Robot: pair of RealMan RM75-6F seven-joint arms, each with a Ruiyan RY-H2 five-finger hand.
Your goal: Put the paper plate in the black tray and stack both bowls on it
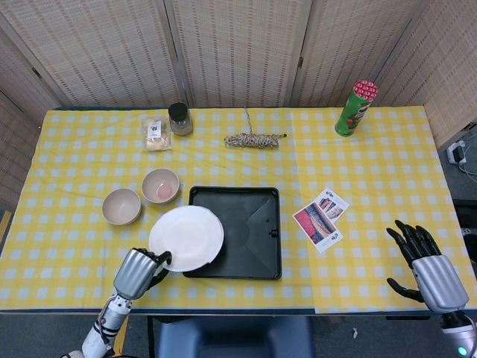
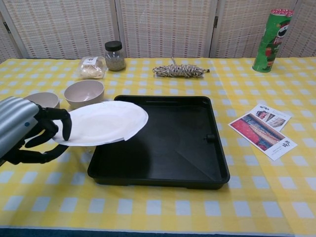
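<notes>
The paper plate (image 1: 186,238) is being gripped by its edge in the left robot hand (image 1: 136,272), held above the black tray's (image 1: 253,240) left side. Both bowls (image 1: 121,206) (image 1: 160,185) are sitting on the surface just left of the tray. The right robot hand (image 1: 425,267) is being kept empty, fingers spread.

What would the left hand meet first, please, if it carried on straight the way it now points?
Probably the tray: the left hand holds the plate out over its near-left edge. Height is unclear, so it may pass above the rim.
</notes>
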